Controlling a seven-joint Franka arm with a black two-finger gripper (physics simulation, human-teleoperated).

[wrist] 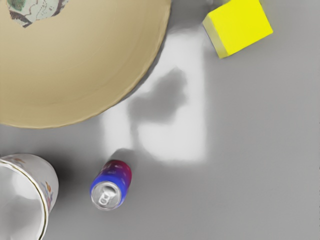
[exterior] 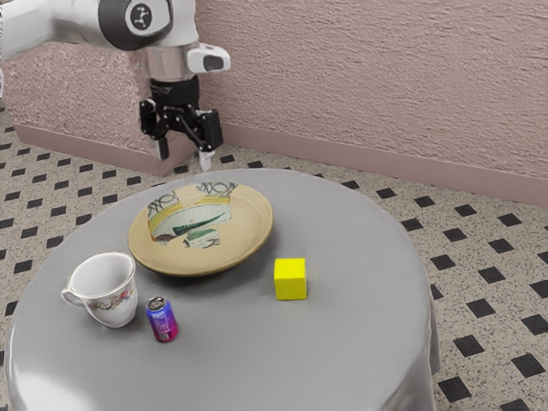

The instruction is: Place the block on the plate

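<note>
High over the table's far edge, beyond the plate in the exterior view, my gripper (exterior: pixel 184 155) hangs with its two fingers apart and nothing between them. The yellow block (exterior: pixel 290 280) rests on the table, a short gap from the plate, toward the exterior view's right and front. The tan plate (exterior: pixel 251 236) has a patterned centre and no block on it. In the wrist view the block (wrist: pixel 240 26) and part of the plate (wrist: pixel 100 75) appear, separated by grey table surface.
A white floral cup (exterior: pixel 111 295) and a blue-purple can (exterior: pixel 162 319) stand on the round grey table (exterior: pixel 360 342), on the near side of the plate. The wrist view also has the cup (wrist: pixel 47 185) and can (wrist: pixel 111 184). A pink wall (exterior: pixel 385 77) rises behind.
</note>
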